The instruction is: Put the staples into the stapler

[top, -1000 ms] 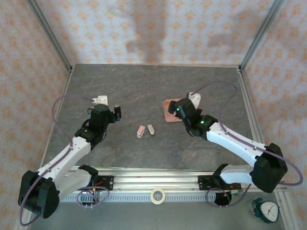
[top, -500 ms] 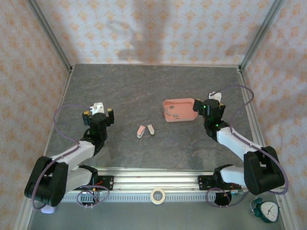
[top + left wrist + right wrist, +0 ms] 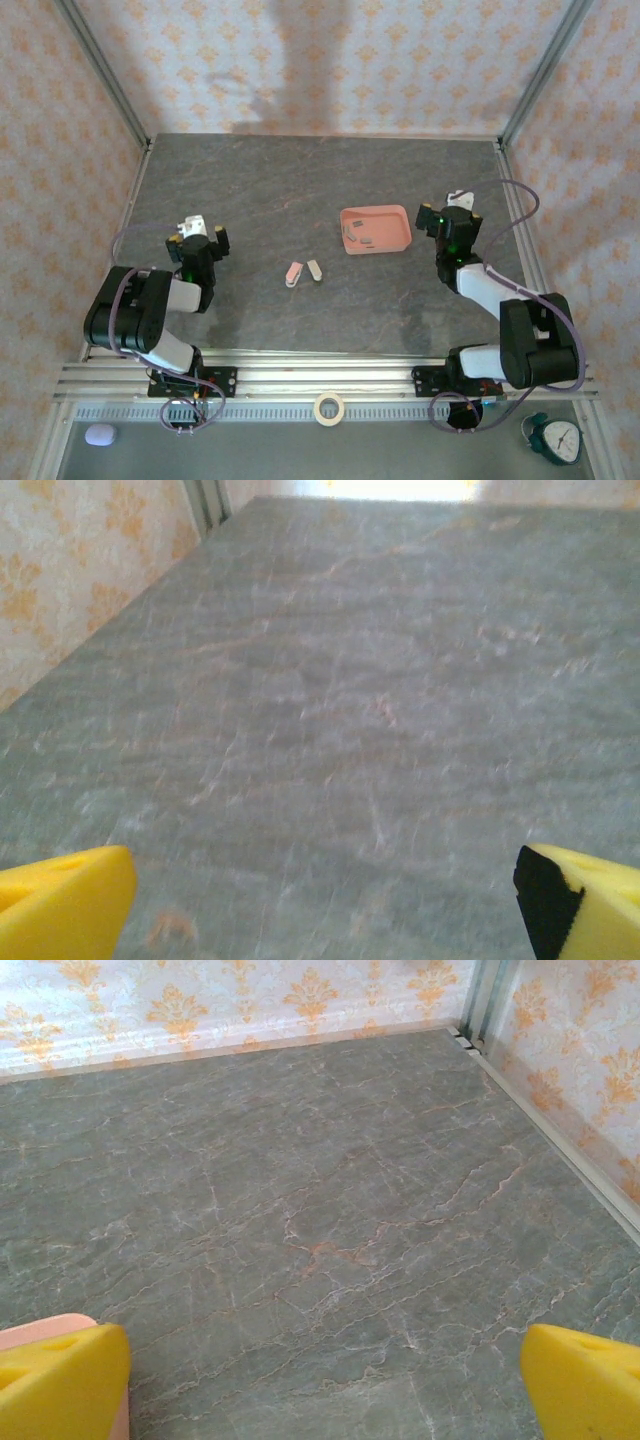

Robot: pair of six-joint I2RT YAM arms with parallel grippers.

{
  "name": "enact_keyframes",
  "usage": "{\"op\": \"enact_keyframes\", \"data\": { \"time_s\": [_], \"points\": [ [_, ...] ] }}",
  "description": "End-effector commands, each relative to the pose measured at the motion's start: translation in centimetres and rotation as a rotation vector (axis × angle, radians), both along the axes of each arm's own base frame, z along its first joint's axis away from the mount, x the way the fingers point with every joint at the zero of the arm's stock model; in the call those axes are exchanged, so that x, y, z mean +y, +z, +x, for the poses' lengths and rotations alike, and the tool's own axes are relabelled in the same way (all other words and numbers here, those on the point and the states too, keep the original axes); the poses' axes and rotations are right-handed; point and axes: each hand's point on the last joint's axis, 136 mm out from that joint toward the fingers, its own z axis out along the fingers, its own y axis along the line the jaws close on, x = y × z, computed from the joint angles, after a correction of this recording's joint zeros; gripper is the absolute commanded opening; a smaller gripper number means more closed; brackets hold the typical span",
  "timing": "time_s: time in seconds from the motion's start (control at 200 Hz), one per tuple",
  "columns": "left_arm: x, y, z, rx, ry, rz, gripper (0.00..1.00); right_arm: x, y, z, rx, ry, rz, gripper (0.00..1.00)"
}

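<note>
The left gripper [image 3: 196,232] hangs well to the left of the pink tray [image 3: 388,224]. Its arm is folded close to its base and its 2 yellow-padded fingers are spread wide with nothing between them. The left wrist view gives only bare grey table [image 3: 300,180] ahead of the pads. The pose looks like a parked or ready stance that keeps the middle of the table free.

Next comes the stapler [image 3: 314,270], left of the tray and a little nearer the arm bases. It shows as 2 small oblong parts lying side by side, 1 pinkish and 1 cream. Whether they are hinged together or apart is too small to tell. If it lies open, that would suit loading, since the channel would be exposed. It is well apart from both grippers and roughly between them.

The tray itself holds the staples [image 3: 367,240], a few short dark strips lying flat in its left half. Keeping them in a walled tray probably stops such small pieces from scattering and gives a known place to pick from.

The right gripper [image 3: 450,208] is just right of the tray, also spread wide and empty. In the right wrist view a corner of the tray peeks past the left pad. The staples therefore lie near this gripper, to its left, while the stapler is further off beyond the tray. Nothing is loaded yet.
</note>
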Motion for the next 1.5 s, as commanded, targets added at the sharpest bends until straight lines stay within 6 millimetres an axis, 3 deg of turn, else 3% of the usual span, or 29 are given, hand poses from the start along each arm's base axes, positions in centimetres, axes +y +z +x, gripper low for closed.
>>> {"op": "enact_keyframes", "data": {
  "time_s": [0.0, 0.175, 0.285, 0.395, 0.465, 0.566, 0.791, 1.497],
  "points": [
    [-0.9, 2.0, 2.0, -0.023, -0.045, -0.04, 1.0, -0.2, 0.7, -0.3, -0.003, -0.005, -0.007, 1.0],
    [-0.9, 1.9, 1.9, -0.033, -0.046, -0.034, 1.0, -1.5, -2.0, -2.0, -0.043, -0.051, -0.012, 1.0],
    [-0.9, 2.1, 1.9, -0.06, -0.051, -0.03, 1.0, -1.4, -1.7, -0.8, -0.081, -0.017, -0.02, 1.0],
    [-0.9, 2.1, 1.9, -0.062, -0.051, -0.027, 1.0, -1.3, -4.9, -0.2, -0.049, 0.003, -0.014, 1.0],
    [-0.9, 2.1, 2.0, -0.055, -0.052, -0.03, 1.0, -1.3, -4.1, -0.2, -0.096, 0.001, -0.012, 1.0],
    [-1.1, 2.0, 2.1, -0.048, -0.065, -0.029, 1.0, -0.3, -4.6, -0.1, -0.079, 0.067, -0.012, 1.0],
    [-1.3, 2.0, 2.2, -0.044, -0.077, -0.028, 1.0, -1.4, -5.3, 0.8, -0.007, 0.054, 0.067, 1.0],
    [-1.4, 2.0, 2.3, -0.041, -0.083, -0.027, 1.0, -1.5, -5.3, 0.8, -0.002, 0.053, 0.071, 1.0]
  ]
}}
